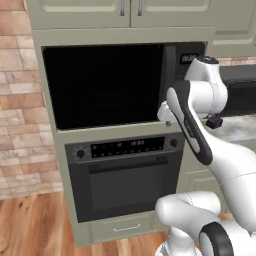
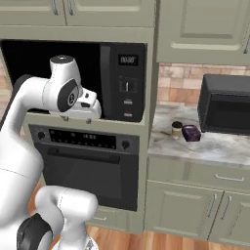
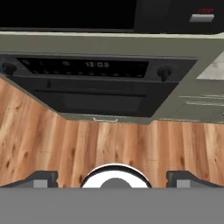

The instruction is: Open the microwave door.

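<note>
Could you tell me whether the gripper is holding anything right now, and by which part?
Nothing is held: the gripper is open, its fingers wide apart over bare floor.

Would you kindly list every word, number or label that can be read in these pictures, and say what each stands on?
"STOP": red word above a grey button on the microwave's control strip.
"13:03", roughly: pale digits on the oven display, soft.
Microwave display: digits blurred, unreadable.
Remaining oven panel marks: too small to read.
</note>
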Tool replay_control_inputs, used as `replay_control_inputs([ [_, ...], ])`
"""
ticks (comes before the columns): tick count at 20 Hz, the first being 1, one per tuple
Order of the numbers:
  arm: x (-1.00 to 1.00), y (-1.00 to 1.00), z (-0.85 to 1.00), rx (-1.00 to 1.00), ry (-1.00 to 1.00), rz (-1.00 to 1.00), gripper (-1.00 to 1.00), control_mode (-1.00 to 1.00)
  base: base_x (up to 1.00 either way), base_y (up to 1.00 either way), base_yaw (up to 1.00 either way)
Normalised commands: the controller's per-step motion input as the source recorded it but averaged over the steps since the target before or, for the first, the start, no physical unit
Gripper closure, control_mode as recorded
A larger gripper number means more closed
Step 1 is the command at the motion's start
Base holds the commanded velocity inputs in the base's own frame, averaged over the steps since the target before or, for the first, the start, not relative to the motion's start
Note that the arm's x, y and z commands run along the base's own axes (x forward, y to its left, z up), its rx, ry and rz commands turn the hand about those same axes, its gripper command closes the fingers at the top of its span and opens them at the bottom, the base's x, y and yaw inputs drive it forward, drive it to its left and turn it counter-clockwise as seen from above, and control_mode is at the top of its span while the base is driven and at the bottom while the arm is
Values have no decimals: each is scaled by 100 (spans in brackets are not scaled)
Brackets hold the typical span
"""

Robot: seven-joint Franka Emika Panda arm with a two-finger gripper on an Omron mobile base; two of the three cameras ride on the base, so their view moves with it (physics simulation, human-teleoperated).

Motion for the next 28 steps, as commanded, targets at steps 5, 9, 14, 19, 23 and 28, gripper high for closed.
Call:
replay_control_inputs([
  [5,-10,0,0,0,-4,0,-100,-100,-3,-1,0],
  [9,-9,0,2,0,-8,0,-100,-100,0,0,0],
  [14,15,-6,1,0,-21,0,-100,-100,0,0,0],
  [19,92,-30,6,1,-18,-1,-100,-100,0,0,0],
  [23,99,-48,41,8,-14,-2,-100,-100,0,0,0],
  [28,92,-24,29,4,-6,-1,-100,-100,0,0,0],
])
